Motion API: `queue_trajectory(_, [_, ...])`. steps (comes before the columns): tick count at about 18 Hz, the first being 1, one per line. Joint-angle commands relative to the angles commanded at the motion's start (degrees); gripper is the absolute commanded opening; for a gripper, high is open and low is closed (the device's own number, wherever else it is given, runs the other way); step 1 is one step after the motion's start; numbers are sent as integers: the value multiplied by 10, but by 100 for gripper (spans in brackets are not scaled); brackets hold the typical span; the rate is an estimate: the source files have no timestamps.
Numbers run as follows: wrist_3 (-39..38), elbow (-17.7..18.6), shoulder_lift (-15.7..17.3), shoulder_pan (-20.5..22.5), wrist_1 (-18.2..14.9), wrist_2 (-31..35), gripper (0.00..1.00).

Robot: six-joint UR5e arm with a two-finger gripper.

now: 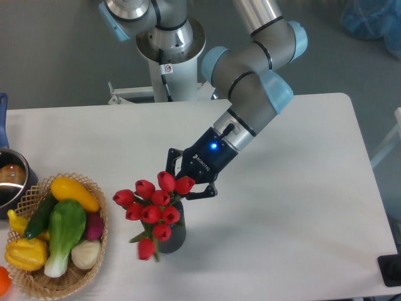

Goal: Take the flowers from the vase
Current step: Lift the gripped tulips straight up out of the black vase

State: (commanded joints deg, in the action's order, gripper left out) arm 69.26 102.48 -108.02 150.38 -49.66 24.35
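One vase (169, 236) of ten red tulips (152, 208), one gripper (188, 183), and left of the vase one basket (100, 233) and one pot (11, 180).
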Motion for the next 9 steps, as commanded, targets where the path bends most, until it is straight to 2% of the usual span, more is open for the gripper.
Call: queue_trajectory(9, [-4,-9,4,-4,0,-31,0])
